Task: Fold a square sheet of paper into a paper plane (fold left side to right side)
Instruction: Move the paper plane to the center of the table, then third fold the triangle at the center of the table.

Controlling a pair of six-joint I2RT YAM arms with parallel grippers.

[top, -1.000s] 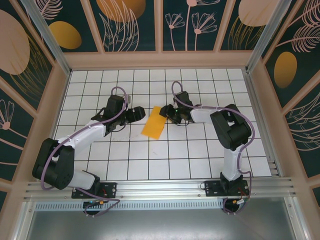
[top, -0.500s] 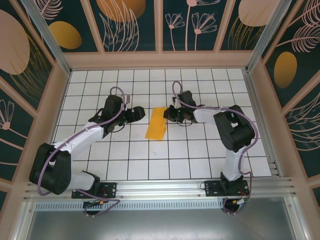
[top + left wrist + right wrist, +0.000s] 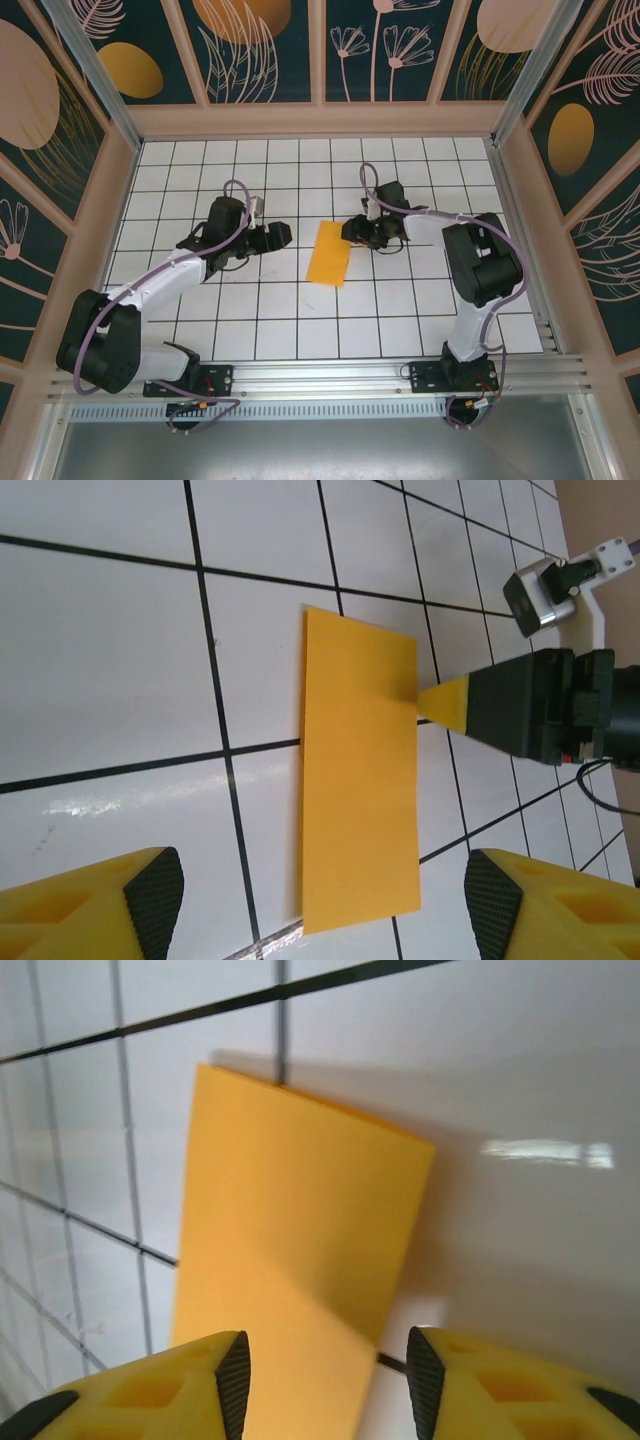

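From above, one square sheet of paper (image 3: 328, 254) lies flat on the white gridded table (image 3: 250, 330), near its middle. The sheet is bright orange and shows as a narrow rectangle, longer than it is wide and slightly tilted. It lies between two pincers. The left pincer (image 3: 281, 236) is near the sheet's left side but clear of it. The right pincer (image 3: 350, 232) is at the far end of the sheet's right edge.

In the left wrist view, the sheet of paper (image 3: 360, 820) is plain and smooth with crisp straight edges. The left pincer (image 3: 322, 888) has its jaws wide apart and holds nothing. A yellow tip of the right pincer (image 3: 447, 701) touches the sheet's right edge.

In the right wrist view, the sheet of paper (image 3: 300, 1250) runs down between the jaws of the right pincer (image 3: 328, 1375), which stand apart and are not clamped on it.
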